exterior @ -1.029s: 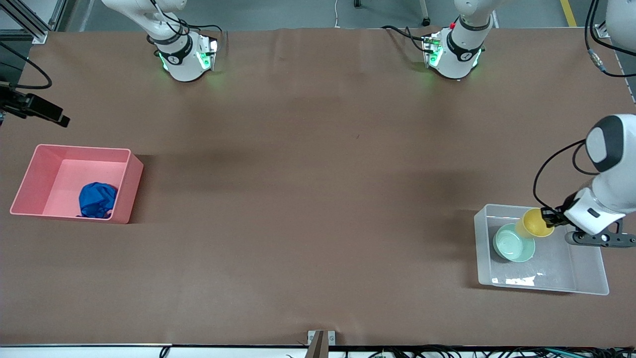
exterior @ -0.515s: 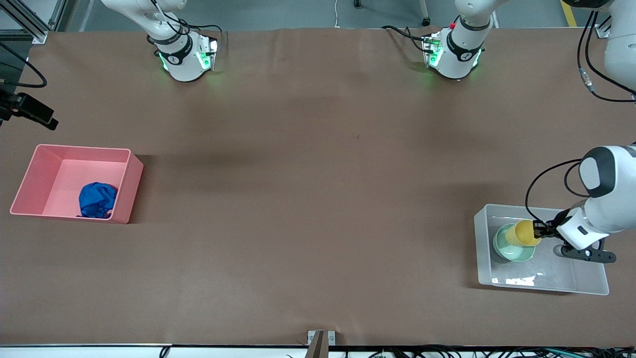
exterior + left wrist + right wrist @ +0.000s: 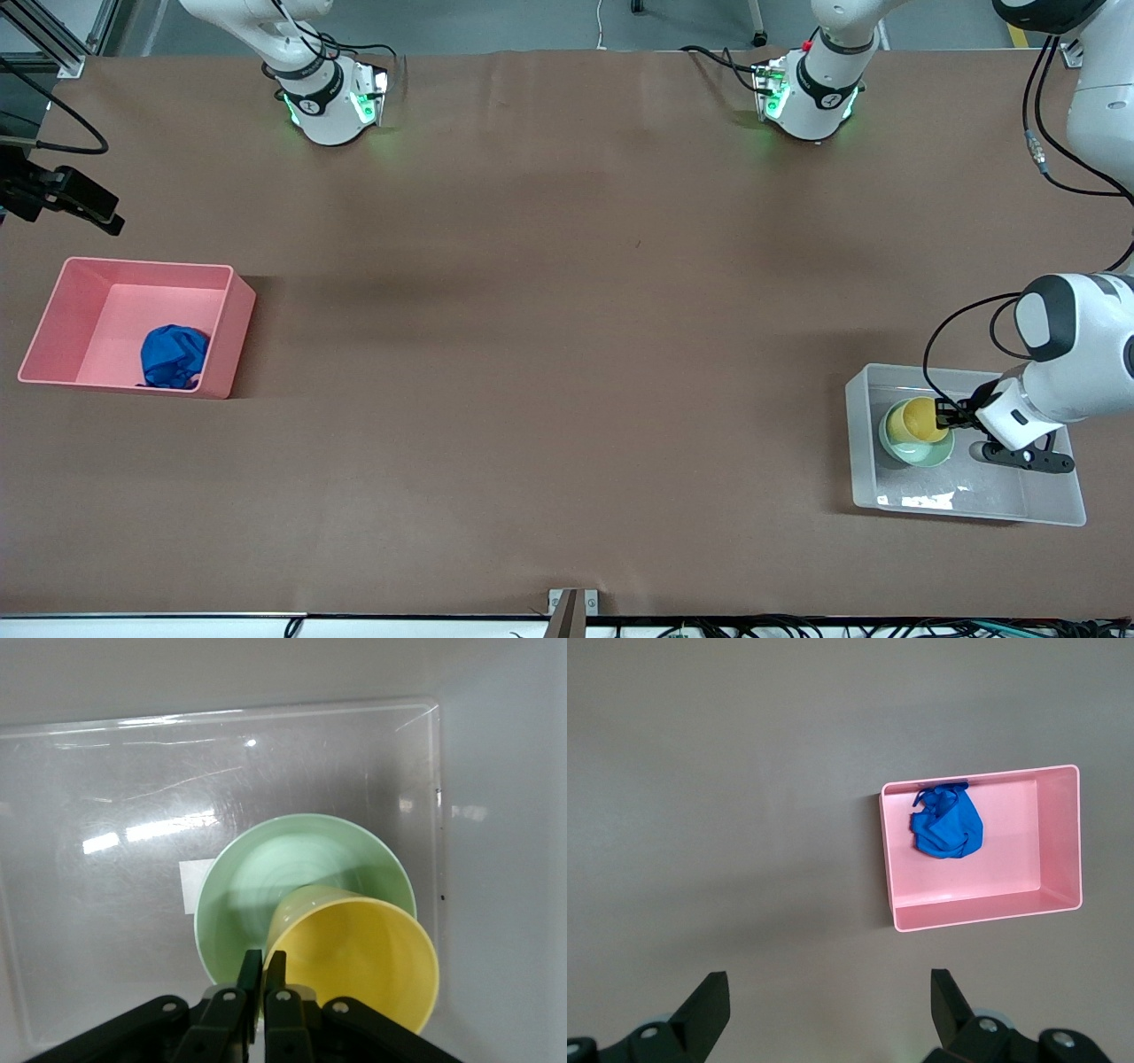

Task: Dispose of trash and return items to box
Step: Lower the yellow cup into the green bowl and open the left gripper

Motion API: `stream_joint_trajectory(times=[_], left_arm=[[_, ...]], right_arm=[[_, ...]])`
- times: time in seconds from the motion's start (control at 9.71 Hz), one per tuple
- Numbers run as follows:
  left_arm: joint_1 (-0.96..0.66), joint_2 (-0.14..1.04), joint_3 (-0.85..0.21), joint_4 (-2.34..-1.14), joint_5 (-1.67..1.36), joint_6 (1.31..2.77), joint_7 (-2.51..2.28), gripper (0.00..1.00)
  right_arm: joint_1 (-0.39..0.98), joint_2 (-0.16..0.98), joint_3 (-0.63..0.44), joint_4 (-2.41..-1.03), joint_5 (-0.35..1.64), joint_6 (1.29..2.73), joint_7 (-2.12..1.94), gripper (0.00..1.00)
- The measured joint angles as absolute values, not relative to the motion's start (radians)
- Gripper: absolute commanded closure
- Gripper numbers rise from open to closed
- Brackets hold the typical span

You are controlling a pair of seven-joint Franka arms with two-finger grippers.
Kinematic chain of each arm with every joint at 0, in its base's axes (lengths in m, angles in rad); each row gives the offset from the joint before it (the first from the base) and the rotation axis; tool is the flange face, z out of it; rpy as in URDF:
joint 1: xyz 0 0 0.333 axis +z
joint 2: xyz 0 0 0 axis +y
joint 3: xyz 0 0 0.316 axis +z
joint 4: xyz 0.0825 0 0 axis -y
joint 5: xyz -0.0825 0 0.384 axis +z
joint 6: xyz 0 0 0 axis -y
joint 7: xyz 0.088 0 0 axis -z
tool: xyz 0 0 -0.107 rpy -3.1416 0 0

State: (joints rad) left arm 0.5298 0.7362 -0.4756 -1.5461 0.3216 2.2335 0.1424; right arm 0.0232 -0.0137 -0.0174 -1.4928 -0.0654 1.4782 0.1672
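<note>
The yellow cup sits tilted in the mint-green bowl, inside the clear box at the left arm's end of the table. My left gripper is shut on the cup's rim. The left wrist view shows the fingers pinching the rim of the cup over the bowl. The blue cloth wad lies in the pink bin. My right gripper is open and empty, high over bare table beside the pink bin and the cloth.
The box's white label shows through its bottom beside the bowl. The right arm's hand hangs at the table's edge at the right arm's end, above the pink bin in the front view. Both arm bases stand along the table's edge farthest from the front camera.
My left gripper has come down with the yellow cup over the green bowl. The cup now rests in the bowl. The right hand shifted only slightly.
</note>
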Motion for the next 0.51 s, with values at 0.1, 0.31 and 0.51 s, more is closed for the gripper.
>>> stream_joint_trajectory(times=[0.1,0.31,0.51], left_arm=[[0.53,0.738,-0.475,-1.543,0.331,2.237,0.143,0.91],[0.53,0.738,-0.474,-1.53,0.353,2.238,0.143,0.61],[0.53,0.738,-0.474,-1.52,0.356,2.237,0.143,0.15]], right_arm=[[0.021,-0.014,-0.019,-1.496,-0.065,1.478,0.161,0.0],[0.0,-0.013,-0.026,-1.514,-0.051,1.497,0.1,0.0],[-0.021,-0.013,-0.028,-1.538,-0.04,1.513,0.056,0.01]])
